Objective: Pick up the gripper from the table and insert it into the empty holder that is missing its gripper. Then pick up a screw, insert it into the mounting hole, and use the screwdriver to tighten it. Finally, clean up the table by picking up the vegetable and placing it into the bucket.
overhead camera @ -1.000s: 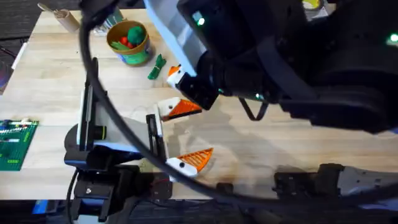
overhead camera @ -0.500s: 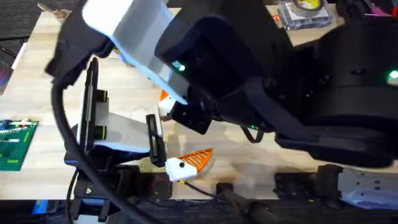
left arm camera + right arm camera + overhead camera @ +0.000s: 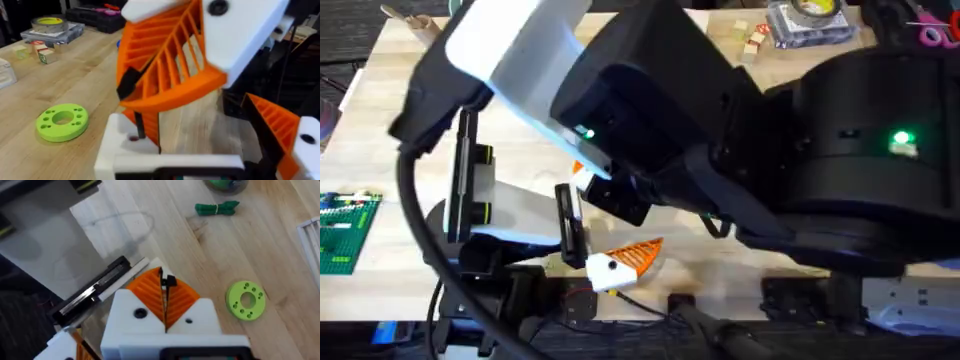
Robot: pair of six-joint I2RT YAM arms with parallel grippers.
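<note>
Right arm [image 3: 740, 170] raised under camera (claw [image 3: 165, 305] pinched shut).

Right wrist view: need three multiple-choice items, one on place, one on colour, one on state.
1. Where does the vegetable lie?
A. in the bucket
B. on the bare table
C. on top of the disc

2. What colour is the holed disc?
A. blue
B. red
C. lime green

3. How does the right gripper stand?
A. wide open
B. shut, pinching a small black part
C. clamped on the screwdriver

Answers:
1. B, wood shows all round the vegetable.
2. C, the disc is plainly lime green against the wood.
3. B, the orange pads meet, with the black part at their tips.
</note>
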